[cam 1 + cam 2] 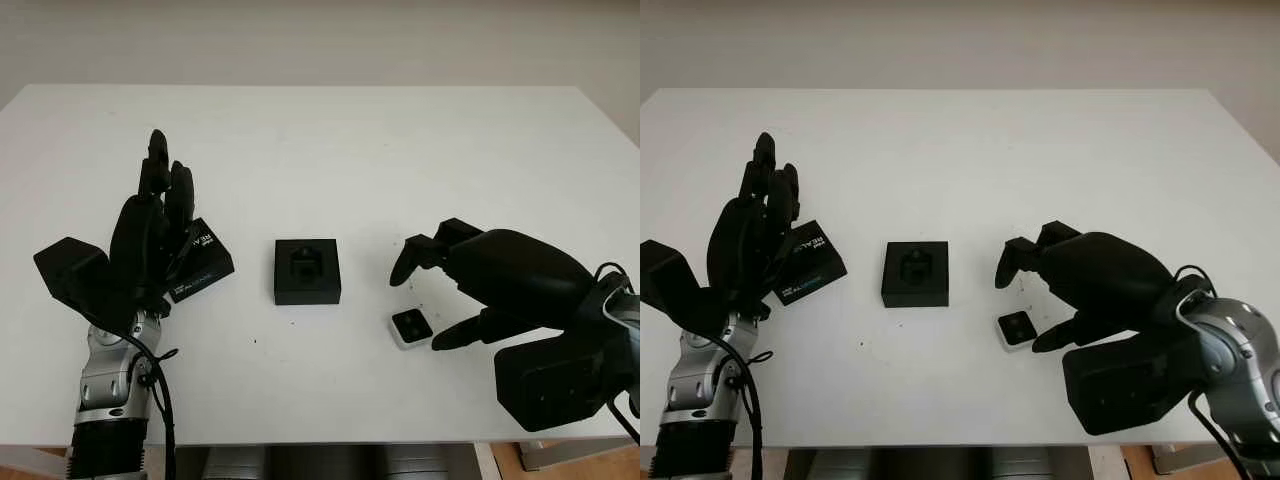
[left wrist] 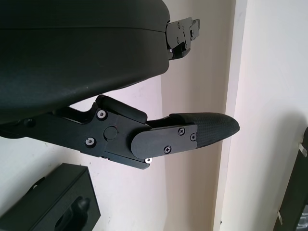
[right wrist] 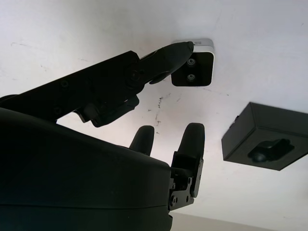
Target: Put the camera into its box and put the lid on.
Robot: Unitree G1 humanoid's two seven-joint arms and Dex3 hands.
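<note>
White-rimmed, the camera (image 1: 411, 327) lies on the table (image 1: 330, 140) under the empty, unclenched right hand (image 1: 455, 285), ungrasped; next, close fingers on it and carry it to the box (image 1: 307, 270).

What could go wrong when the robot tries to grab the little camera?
The camera is small and lies flat on the table. The right hand is open over it with one finger at its edge, so the fingers might push it away instead of picking it up. The box has a tight-looking slot, so the camera might go in crooked. The lid lies partly under the left hand, which might bump it.
</note>
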